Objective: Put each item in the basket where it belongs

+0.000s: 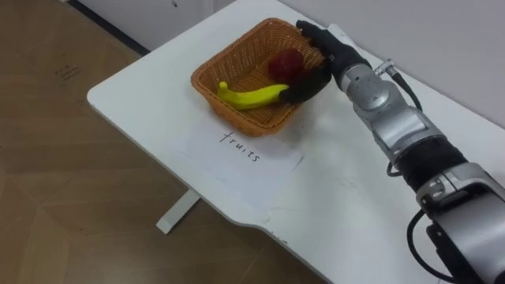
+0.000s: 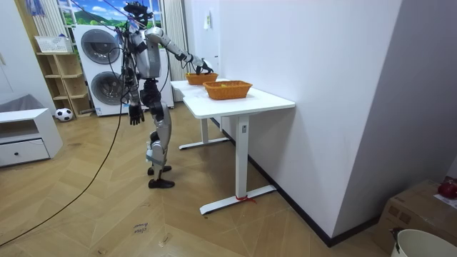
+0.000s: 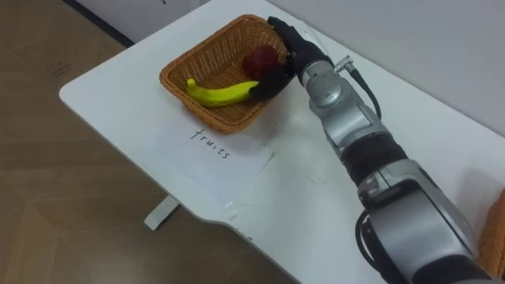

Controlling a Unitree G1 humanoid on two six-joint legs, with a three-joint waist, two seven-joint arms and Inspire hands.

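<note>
Woven basket (image 1: 225,55), curved banana (image 1: 252,97), round fruit (image 1: 286,63)

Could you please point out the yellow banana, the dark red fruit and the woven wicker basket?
Yellow banana (image 1: 252,97): left eye view, mid-body.
Dark red fruit (image 1: 286,63): left eye view, upper surface.
Woven wicker basket (image 1: 235,63): left eye view, left wall.

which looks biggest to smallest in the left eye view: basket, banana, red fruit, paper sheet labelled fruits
1-2. basket and paper sheet: near alike. The basket looks perhaps slightly larger, but the sheet lies nearer the camera, so I would not rank them firmly.
3. banana
4. red fruit, the smallest
</note>
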